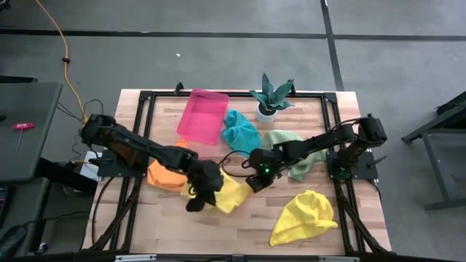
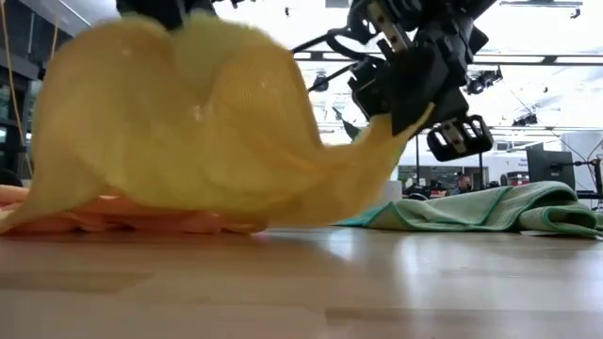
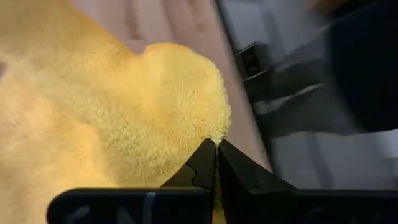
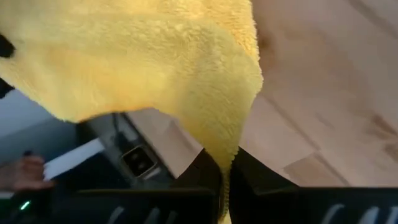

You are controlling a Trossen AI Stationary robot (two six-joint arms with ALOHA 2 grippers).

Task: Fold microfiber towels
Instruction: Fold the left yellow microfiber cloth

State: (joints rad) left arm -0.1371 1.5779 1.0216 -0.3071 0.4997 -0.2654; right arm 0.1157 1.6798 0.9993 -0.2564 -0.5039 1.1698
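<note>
A yellow towel (image 1: 229,193) at the table's middle front is held up by both grippers; it also fills the low view (image 2: 198,141). My left gripper (image 1: 196,202) is shut on its near-left part. My right gripper (image 1: 255,182) is shut on its right end. An orange towel (image 1: 166,175) lies under its left side. A second yellow towel (image 1: 304,216) lies crumpled at the front right. A light green towel (image 1: 291,149) and a teal towel (image 1: 240,131) lie farther back. My left gripper pinches the yellow towel's edge (image 3: 214,138) between its two fingers; the cloth spreads away from the fingertips. My right gripper pinches a bunched corner (image 4: 225,158) of the yellow towel between its two fingers. That end is lifted off the table (image 2: 405,122), and the cloth sags between the two grippers, its lower part just above the table and the orange towel.
A pink tray (image 1: 202,115) lies at the back left. A potted plant (image 1: 269,98) stands at the back middle. Bare wood shows along the front edge (image 1: 240,233). A person's hand shows in the right wrist view (image 4: 22,171), beyond the table.
</note>
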